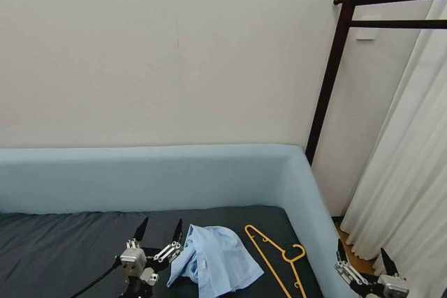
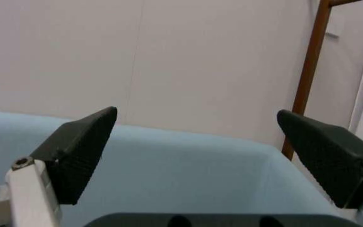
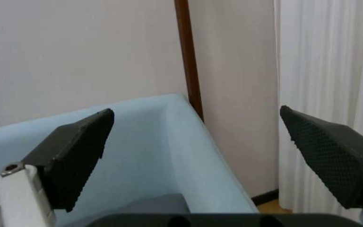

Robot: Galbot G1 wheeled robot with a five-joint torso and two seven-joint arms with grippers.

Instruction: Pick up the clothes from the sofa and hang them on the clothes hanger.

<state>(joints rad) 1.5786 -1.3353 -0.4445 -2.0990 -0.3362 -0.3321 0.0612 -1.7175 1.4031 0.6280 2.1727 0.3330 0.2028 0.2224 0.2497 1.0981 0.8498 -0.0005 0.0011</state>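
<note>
Left gripper (image 1: 161,227): bottom centre of the head view, over the dark seat cushion (image 1: 56,242); its 2 fingers (image 2: 81,146) are spread wide with nothing between them.
Right gripper (image 1: 362,250): bottom right of the head view, past the sofa's outer side and near the curtain; fingers also wide apart, holding nothing.
Shirt (image 1: 213,259): light blue, crumpled on the cushion at bottom centre, just beside the left gripper; whether they touch, I cannot tell.
Writing: a small tag-like patch near the shirt collar, too small to read.
Hanger (image 1: 276,256): orange, lying flat just right of the shirt, its hook end close to the sofa arm.
Open room: bare cushion runs from the left gripper to the lower left edge of the frame.
Sofa (image 1: 140,176): pale blue backrest across the middle; its right arm stands between the hanger and the right gripper.
Floor (image 1: 347,236): a narrow wood strip between sofa and curtain.
Curtain (image 1: 412,172): white folds along the right edge.
Clothes rack (image 1: 328,75): dark wooden post and 2 bars, upper right, behind the sofa corner.
Wall (image 1: 174,47): plain, upper left and centre.
</note>
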